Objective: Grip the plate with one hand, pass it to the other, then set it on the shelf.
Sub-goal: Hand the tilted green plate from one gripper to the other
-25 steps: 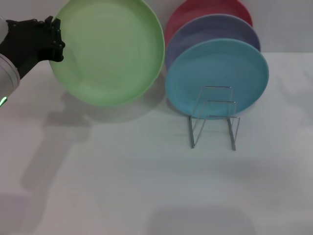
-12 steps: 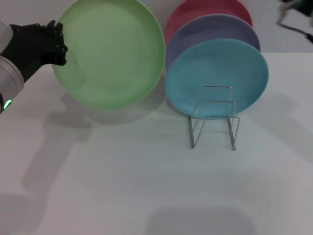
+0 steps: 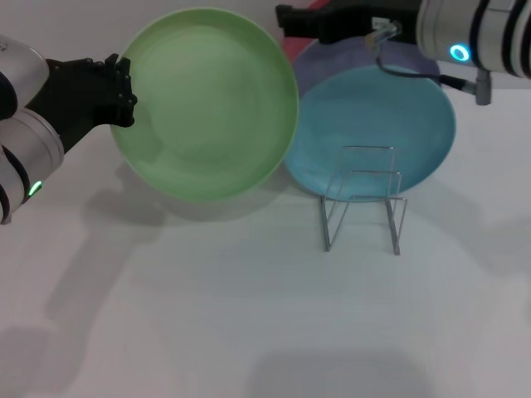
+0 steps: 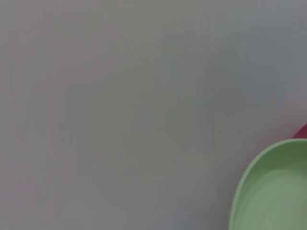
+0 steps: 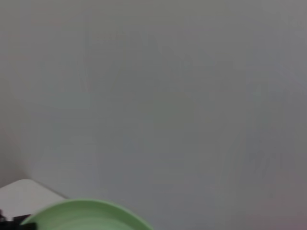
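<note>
My left gripper (image 3: 123,87), black on a silver and black arm with a green light, is shut on the left rim of the light green plate (image 3: 207,104) and holds it upright above the table. The plate also shows in the left wrist view (image 4: 273,191) and the right wrist view (image 5: 91,215). My right gripper (image 3: 286,16), on the white black-banded arm, reaches in from the upper right and sits just beside the plate's upper right rim. The silver wire rack (image 3: 362,199) stands on the table to the right of the plate.
A turquoise plate (image 3: 390,124) stands upright in the rack, with a lavender plate (image 3: 311,70) and a red plate (image 3: 286,41) behind it, partly hidden by my right arm. The white table (image 3: 249,315) spreads out in front.
My right arm has come into view from the upper right and reached toward the plate's rim. My left gripper has carried the green plate to the right and a little lower.
</note>
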You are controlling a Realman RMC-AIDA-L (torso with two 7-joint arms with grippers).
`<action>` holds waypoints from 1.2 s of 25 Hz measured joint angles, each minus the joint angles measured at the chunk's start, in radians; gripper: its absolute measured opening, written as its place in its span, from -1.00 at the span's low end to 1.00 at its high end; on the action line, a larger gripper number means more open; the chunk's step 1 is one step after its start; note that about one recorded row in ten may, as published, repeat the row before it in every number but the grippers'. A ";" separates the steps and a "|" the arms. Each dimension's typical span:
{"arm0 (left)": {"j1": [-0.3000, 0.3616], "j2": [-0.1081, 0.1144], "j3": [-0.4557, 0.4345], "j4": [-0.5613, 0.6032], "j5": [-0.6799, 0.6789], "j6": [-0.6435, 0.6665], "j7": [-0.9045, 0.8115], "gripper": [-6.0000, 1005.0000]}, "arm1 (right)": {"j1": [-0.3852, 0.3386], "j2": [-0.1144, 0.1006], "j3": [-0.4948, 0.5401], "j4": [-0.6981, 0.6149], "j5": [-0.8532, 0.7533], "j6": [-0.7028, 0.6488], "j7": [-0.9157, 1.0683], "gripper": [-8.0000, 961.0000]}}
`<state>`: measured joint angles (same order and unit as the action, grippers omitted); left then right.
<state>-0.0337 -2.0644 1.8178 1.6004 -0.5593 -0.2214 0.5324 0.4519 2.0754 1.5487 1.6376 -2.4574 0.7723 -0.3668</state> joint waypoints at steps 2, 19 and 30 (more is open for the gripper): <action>0.000 0.001 0.001 -0.001 -0.005 0.000 0.000 -0.90 | 0.040 -0.001 0.004 -0.045 0.026 0.014 -0.018 0.74; 0.002 0.004 -0.014 0.004 -0.005 0.006 0.009 -0.90 | 0.202 0.001 -0.027 -0.242 0.012 -0.005 -0.076 0.68; -0.009 0.004 -0.035 0.005 -0.005 0.006 0.011 -0.90 | 0.269 0.002 -0.027 -0.351 0.027 -0.057 -0.086 0.60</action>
<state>-0.0423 -2.0601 1.7829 1.6057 -0.5645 -0.2151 0.5429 0.7207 2.0770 1.5213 1.2870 -2.4303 0.7150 -0.4530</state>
